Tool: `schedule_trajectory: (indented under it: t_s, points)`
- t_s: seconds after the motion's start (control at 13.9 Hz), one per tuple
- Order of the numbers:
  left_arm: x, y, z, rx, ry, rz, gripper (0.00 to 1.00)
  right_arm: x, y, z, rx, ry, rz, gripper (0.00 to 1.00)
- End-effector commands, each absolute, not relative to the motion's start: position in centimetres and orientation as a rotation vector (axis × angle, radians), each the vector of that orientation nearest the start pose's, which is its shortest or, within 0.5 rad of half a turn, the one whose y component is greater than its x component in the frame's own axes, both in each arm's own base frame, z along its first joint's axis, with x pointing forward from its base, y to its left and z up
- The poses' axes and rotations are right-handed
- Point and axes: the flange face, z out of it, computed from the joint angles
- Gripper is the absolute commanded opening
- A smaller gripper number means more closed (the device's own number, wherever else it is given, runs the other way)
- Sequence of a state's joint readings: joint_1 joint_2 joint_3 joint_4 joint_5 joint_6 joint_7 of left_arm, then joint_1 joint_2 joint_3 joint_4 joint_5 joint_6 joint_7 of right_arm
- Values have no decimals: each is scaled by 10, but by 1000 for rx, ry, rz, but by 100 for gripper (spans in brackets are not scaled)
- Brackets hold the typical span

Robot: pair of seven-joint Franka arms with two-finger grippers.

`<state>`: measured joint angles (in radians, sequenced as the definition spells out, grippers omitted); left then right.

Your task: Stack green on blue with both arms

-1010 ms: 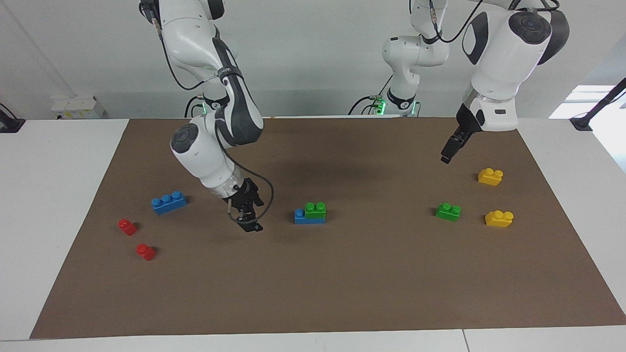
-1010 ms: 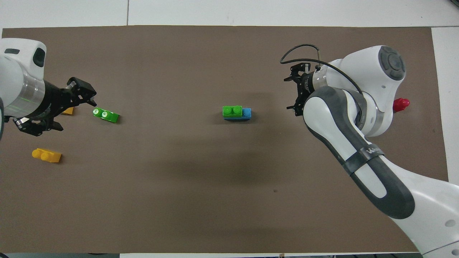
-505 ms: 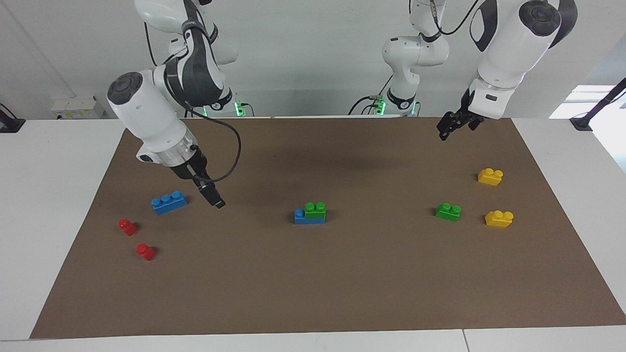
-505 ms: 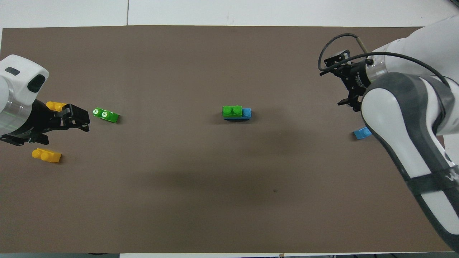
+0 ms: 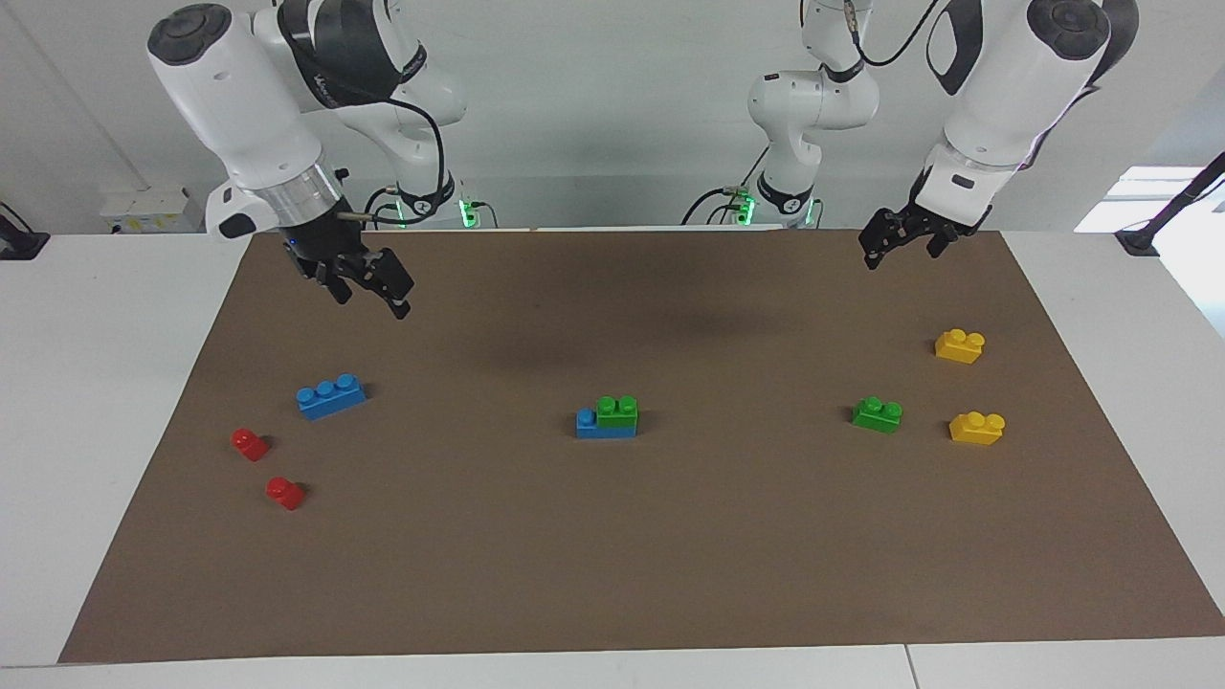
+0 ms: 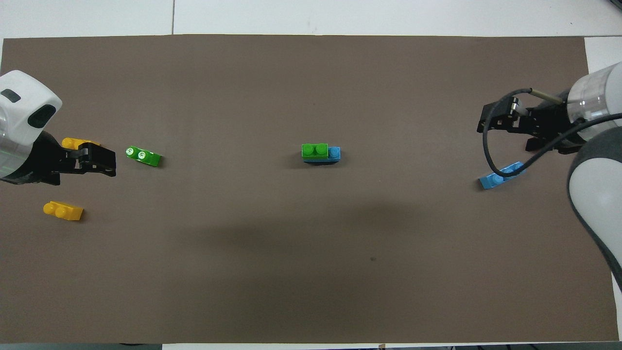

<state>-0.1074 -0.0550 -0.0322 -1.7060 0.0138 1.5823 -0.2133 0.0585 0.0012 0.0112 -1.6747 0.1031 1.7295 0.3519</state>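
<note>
Facing view: green brick (image 5: 617,410) sits stacked on blue brick (image 5: 605,424) at mat centre. Right gripper (image 5: 368,287), jaws wide, empty, hangs above mat at ten o'clock; left gripper (image 5: 900,241), jaws spread, empty, at two o'clock.

Overhead view: stack centred; spare green brick (image 6: 143,156) at nine o'clock, spare blue brick (image 6: 500,176) at three o'clock.

A green brick (image 5: 617,411) with two round bumps sits on top of a long blue brick (image 5: 605,426) in the middle of the brown mat (image 5: 612,574), covering one end of it so one blue bump at the other end shows.
</note>
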Motion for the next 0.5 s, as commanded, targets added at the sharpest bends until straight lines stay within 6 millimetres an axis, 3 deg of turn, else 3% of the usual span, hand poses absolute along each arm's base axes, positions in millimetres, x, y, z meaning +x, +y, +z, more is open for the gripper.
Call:
schedule_trajectory:
  t_s: [0.0,0.43]
  points:
    - [543,-64,587,-3132,-89,73,100,551,34,597,-3079,214,-28,100]
    - [553,-64,602,-3144,-80,-21,100,539,10,602,-3131,152,34,100]
